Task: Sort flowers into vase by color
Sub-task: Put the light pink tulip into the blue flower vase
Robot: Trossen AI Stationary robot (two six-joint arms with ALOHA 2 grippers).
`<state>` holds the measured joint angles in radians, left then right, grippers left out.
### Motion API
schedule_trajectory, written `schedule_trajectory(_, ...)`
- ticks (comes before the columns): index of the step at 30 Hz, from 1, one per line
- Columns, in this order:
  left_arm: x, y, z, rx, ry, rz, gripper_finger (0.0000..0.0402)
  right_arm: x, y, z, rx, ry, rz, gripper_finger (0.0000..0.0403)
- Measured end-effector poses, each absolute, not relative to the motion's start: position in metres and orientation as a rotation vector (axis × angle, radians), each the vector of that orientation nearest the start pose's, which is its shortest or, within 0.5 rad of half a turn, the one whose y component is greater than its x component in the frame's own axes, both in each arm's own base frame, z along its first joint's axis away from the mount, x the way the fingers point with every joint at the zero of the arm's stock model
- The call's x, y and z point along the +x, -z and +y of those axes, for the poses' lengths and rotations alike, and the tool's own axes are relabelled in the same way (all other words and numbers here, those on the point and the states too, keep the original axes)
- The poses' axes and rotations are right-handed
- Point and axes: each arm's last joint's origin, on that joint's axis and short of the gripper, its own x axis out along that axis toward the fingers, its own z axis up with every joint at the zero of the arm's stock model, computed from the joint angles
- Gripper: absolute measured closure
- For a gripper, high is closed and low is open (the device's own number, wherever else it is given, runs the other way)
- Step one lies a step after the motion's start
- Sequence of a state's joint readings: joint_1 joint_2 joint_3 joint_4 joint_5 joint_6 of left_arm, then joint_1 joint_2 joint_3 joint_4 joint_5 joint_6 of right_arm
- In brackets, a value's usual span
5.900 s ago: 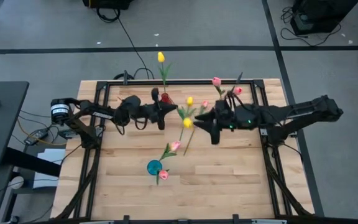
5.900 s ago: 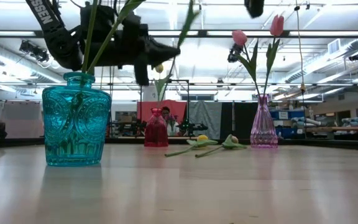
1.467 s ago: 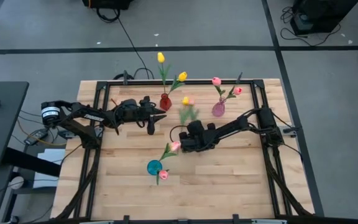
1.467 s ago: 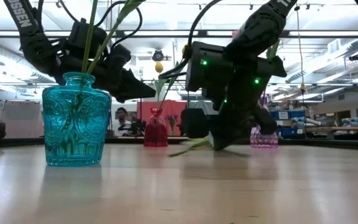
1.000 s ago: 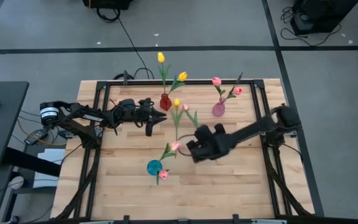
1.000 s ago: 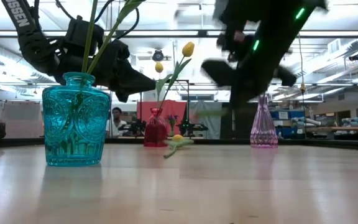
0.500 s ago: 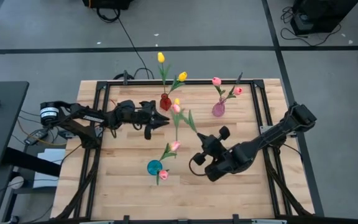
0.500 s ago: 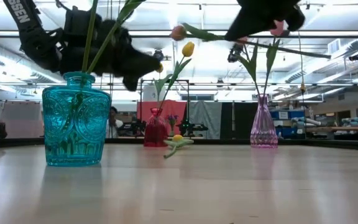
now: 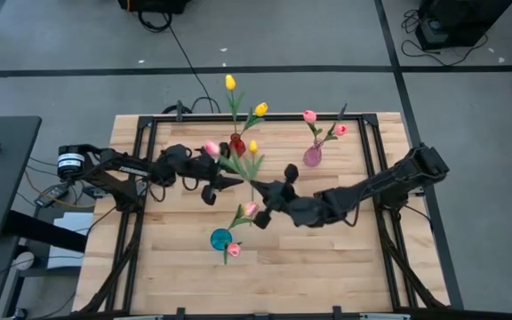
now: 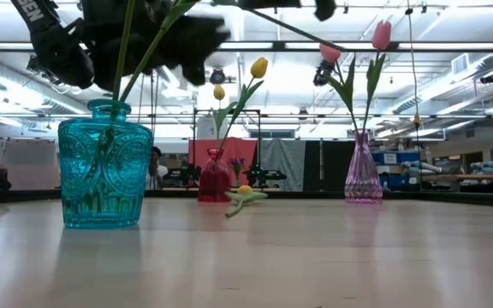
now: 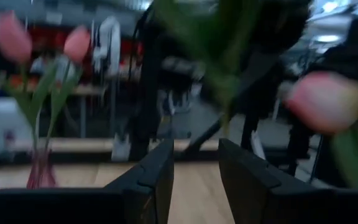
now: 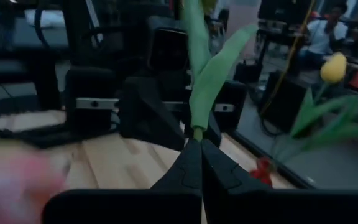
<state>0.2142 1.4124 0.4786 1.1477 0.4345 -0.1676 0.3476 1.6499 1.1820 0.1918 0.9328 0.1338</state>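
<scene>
My right gripper [image 9: 268, 194] is shut on a pink tulip [image 9: 211, 148] above the middle of the table. The flower's head points toward the table's left, over my left gripper [image 9: 219, 182], which is open and empty [image 11: 195, 167]. A yellow tulip [image 9: 252, 148] lies flat on the table [image 10: 245, 193]. The red vase [image 9: 236, 145] holds two yellow tulips. The pink vase [image 9: 312, 156] holds two pink tulips. The teal vase [image 9: 221, 238] holds two pink tulips. My right gripper pinches the pink tulip's green stem [image 12: 196, 132] between its two fingertips, just below the leaves. The fingers come from the table's right. The tulip [image 10: 281, 17] is lifted well clear of the table and lies nearly level, head toward the left arm.
The three vases stand upright: red and pink at the far side, teal [image 10: 105, 167] near the middle front. A black frame [image 9: 140, 178] runs along the table's edges. Bare wood [image 9: 327, 267] lies at the near right.
My right gripper has risen from the table with the pink tulip. It swung toward the near edge, then back toward the table's left. The flower's head now reaches over my left gripper, which has risen a little. The yellow tulip has stayed on the table.
</scene>
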Motion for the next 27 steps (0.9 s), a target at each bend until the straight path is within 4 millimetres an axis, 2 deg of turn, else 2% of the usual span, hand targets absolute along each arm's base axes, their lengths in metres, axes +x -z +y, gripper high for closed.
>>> schedule_trajectory(5, 0.257, -0.236, 0.040, -0.040, 0.312, -0.317, 0.0270, 0.362, -0.294, 0.091, -0.032, 0.560, 0.127, 0.0400)
schedule_trajectory(12, 0.256, -0.237, 0.037, -0.031, 0.358, -0.318, 0.0270, 0.371, -0.305, 0.083, -0.055, 0.461, 0.007, 0.0400)
schedule_trajectory(17, 0.257, -0.237, 0.035, -0.031, 0.369, -0.323, 0.0270, 0.375, -0.306, 0.072, -0.020, 0.369, -0.007, 0.0399)
schedule_trajectory(23, 0.257, -0.237, 0.032, -0.022, 0.374, -0.331, 0.0270, 0.377, -0.307, 0.067, -0.014, 0.344, -0.017, 0.0398)
schedule_trajectory(27, 0.257, -0.238, 0.033, -0.004, 0.321, -0.345, 0.0270, 0.379, -0.307, 0.063, -0.011, 0.296, -0.018, 0.0398)
